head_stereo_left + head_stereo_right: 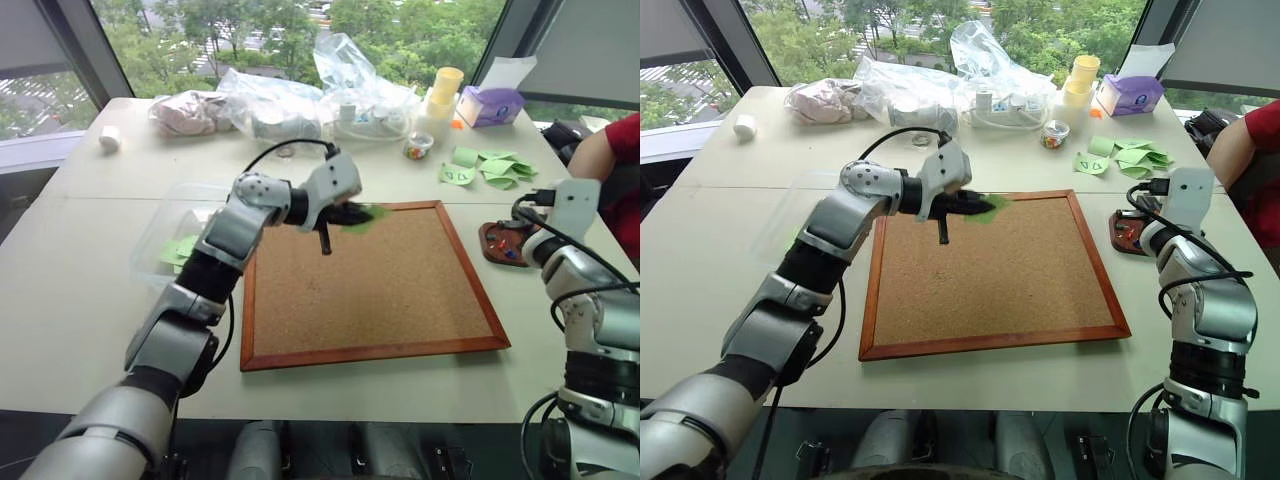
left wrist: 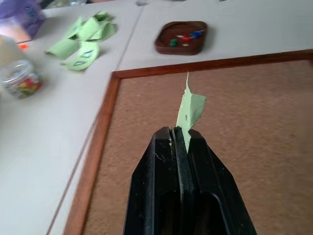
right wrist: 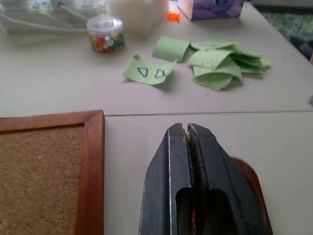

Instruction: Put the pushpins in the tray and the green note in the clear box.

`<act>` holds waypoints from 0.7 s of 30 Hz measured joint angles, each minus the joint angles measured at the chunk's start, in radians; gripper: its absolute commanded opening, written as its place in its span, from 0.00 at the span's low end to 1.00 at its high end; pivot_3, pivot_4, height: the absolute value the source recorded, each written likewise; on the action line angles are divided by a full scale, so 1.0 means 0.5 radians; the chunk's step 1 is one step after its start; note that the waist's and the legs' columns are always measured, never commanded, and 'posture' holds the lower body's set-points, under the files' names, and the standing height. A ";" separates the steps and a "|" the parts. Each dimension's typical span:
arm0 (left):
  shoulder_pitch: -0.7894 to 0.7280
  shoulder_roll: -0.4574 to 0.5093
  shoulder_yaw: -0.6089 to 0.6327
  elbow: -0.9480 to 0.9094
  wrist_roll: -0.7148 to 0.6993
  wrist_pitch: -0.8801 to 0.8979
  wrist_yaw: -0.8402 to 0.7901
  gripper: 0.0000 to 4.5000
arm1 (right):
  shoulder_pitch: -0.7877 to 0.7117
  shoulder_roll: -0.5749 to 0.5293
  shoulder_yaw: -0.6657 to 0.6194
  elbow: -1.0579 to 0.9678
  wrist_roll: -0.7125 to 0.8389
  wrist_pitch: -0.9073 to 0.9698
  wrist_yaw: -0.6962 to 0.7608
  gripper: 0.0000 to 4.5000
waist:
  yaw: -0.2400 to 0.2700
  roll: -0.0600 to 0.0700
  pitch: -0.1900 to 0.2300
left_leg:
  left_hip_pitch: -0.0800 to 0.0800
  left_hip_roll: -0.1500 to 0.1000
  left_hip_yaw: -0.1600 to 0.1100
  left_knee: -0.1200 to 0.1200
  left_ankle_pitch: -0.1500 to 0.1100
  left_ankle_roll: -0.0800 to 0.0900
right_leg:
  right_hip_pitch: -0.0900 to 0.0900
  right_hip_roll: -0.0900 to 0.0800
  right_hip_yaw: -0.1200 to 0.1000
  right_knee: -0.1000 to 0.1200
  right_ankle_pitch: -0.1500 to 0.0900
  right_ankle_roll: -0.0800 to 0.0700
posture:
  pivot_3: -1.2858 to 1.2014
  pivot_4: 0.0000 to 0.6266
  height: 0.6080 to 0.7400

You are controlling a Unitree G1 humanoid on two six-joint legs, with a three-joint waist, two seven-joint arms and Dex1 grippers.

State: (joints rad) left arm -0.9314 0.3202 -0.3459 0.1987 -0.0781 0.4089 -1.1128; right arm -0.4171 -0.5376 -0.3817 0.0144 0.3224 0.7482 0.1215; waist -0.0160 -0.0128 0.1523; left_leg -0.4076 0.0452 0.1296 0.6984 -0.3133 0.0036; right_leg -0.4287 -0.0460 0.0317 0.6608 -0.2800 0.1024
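— Where do things stand with the note?

— My left tool (image 2: pixel 180 133) is clenched on the green note (image 2: pixel 190 111), pinching only one edge of it. It hangs in the air over the corkboard (image 1: pixel 380 290), near the far frame. The clear box (image 1: pixel 175 225) sits on the surface (image 1: pixel 70 280) just beside the board's left edge, with what look like green notes already in it.

— So what could spoil it?

— The grip is thin. Paper held by a sliver can slide out if I swing the arm fast, and it would land on the cork or the surface instead of inside the box. It is also light and may cling to a finger when I let go, so it could end up on the rim or outside the low wall.

— And your other arm?

— My right tool (image 3: pixel 188 131) is closed tight, directly over the tray (image 1: pixel 503 243), which sits just past the board's right edge with the pushpins (image 2: pixel 186 38) in it. A yellowish speck shows between its tips; I cannot tell whether that is a pin. Dipping carelessly there could knock the shallow tray and scatter the pins.
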 measured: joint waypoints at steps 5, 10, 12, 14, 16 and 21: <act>0.096 0.067 -0.010 -0.191 0.000 0.166 0.041 0.02 | -0.151 -0.019 -0.004 0.352 -0.021 -0.038 0.019 0.00 | -0.006 0.002 0.001 | 0.002 0.001 -0.001 0.001 0.000 0.000 | 0.000 0.001 0.004 0.002 0.000 0.000 | 0.52 0.24 0.96; 0.149 0.079 0.011 -0.192 0.004 0.231 0.146 0.00 | -0.207 -0.020 0.002 0.561 -0.031 -0.076 0.045 0.31 | 0.000 0.002 0.001 | 0.001 0.002 -0.001 0.000 0.000 0.000 | -0.001 0.000 0.004 0.002 0.000 0.000 | 0.52 0.24 0.96; 0.152 0.078 0.011 -0.192 0.004 0.247 0.168 0.00 | -0.227 -0.018 0.002 0.607 -0.030 -0.083 0.044 0.53 | 0.000 0.002 0.001 | 0.001 0.003 -0.001 0.001 0.000 0.000 | -0.001 0.000 0.004 0.002 0.000 0.000 | 0.52 0.24 0.96; 0.155 0.078 0.011 -0.192 0.004 0.250 0.188 0.00 | -0.253 -0.016 0.000 0.655 -0.030 -0.102 0.042 0.76 | -0.002 0.002 0.001 | 0.001 0.003 -0.001 0.000 0.000 0.000 | -0.001 0.000 0.004 0.002 0.000 0.000 | 0.52 0.24 0.96; 0.157 0.079 0.011 -0.192 0.004 0.250 0.197 0.00 | -0.273 -0.016 -0.012 0.691 -0.029 -0.126 0.038 0.98 | -0.003 0.002 0.001 | 0.002 0.003 -0.001 0.000 0.000 0.000 | -0.001 0.001 0.004 0.002 0.000 0.000 | 0.52 0.24 0.96; 0.159 0.085 0.011 -0.192 0.005 0.250 0.227 0.00 | -0.297 -0.013 -0.062 0.725 -0.002 -0.154 0.019 0.98 | -0.003 0.002 0.001 | 0.002 0.003 0.000 0.001 0.000 0.000 | -0.001 0.000 0.004 0.002 0.000 0.000 | 0.52 0.24 0.96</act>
State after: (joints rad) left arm -0.8520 0.3626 -0.3404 0.1028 -0.0757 0.5339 -0.9992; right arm -0.5655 -0.5439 -0.4126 0.3770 0.3216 0.6713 0.1310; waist -0.0173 -0.0118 0.1526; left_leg -0.4068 0.0469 0.1294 0.6986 -0.3132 0.0035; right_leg -0.4290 -0.0457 0.0334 0.6617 -0.2798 0.1026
